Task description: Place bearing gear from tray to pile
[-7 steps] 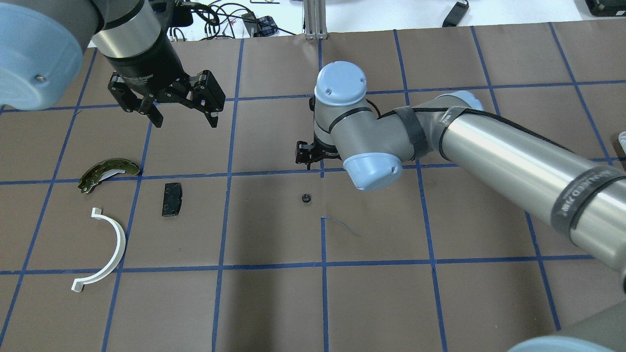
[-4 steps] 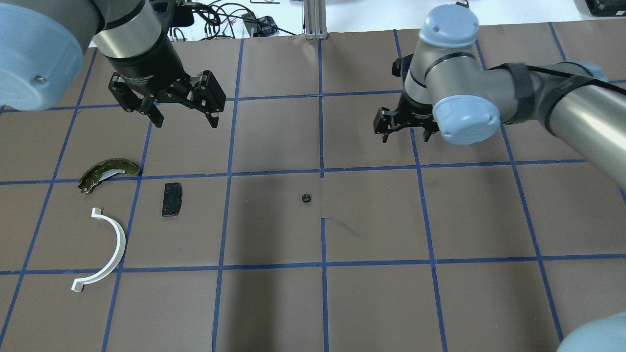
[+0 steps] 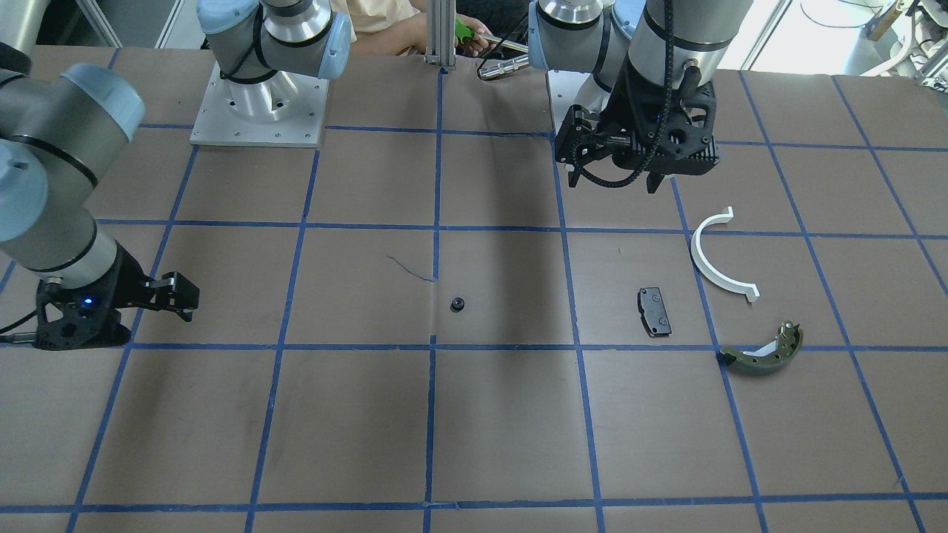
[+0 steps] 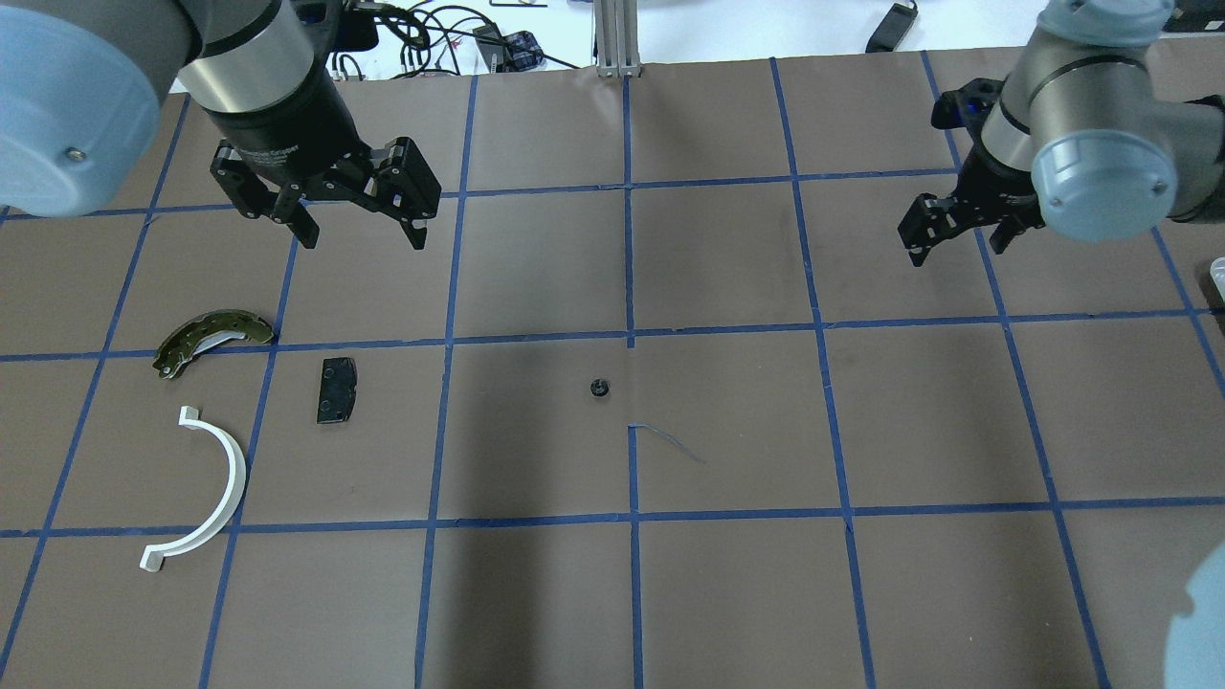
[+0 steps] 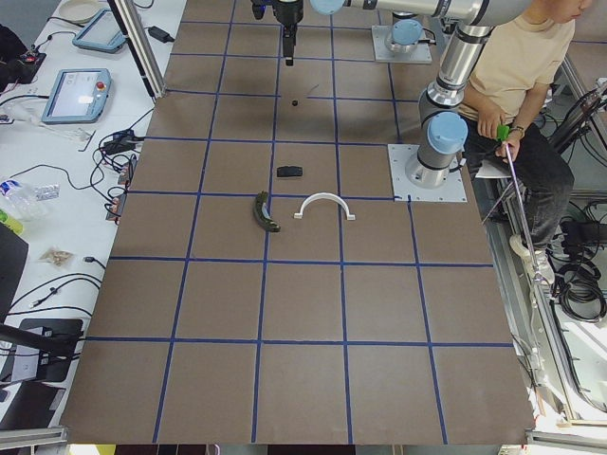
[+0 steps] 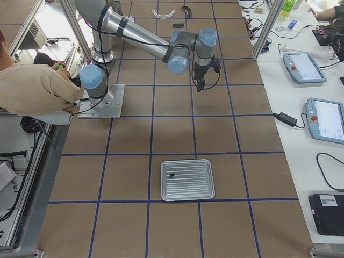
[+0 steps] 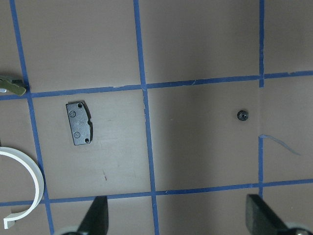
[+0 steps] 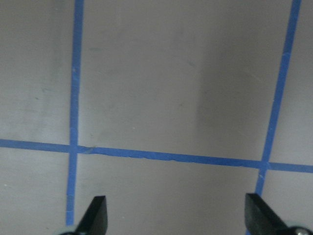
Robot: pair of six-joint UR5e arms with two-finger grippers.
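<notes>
A small black bearing gear [image 4: 599, 388] lies alone on the brown mat near the table's middle, and it also shows in the left wrist view [image 7: 241, 115]. The pile lies at the left: a black brake pad [image 4: 336, 390], a white half-ring [image 4: 206, 488] and an olive brake shoe [image 4: 212, 337]. My left gripper [image 4: 359, 225] hangs open and empty above the mat, beyond the pile. My right gripper [image 4: 957, 249] is open and empty, far right of the gear. The metal tray [image 6: 188, 179] holds another small black part [image 6: 172, 174].
Blue tape lines grid the brown mat [image 4: 727, 574]. A thin dark scratch or thread [image 4: 670, 442] lies just right of the gear. A metal post [image 4: 617, 38] stands at the table's far edge. An operator [image 6: 37, 86] sits behind the robot bases.
My right arm has swung from just above the gear far to the right, its gripper open and empty. The gear stays on the mat. My left arm has not moved.
</notes>
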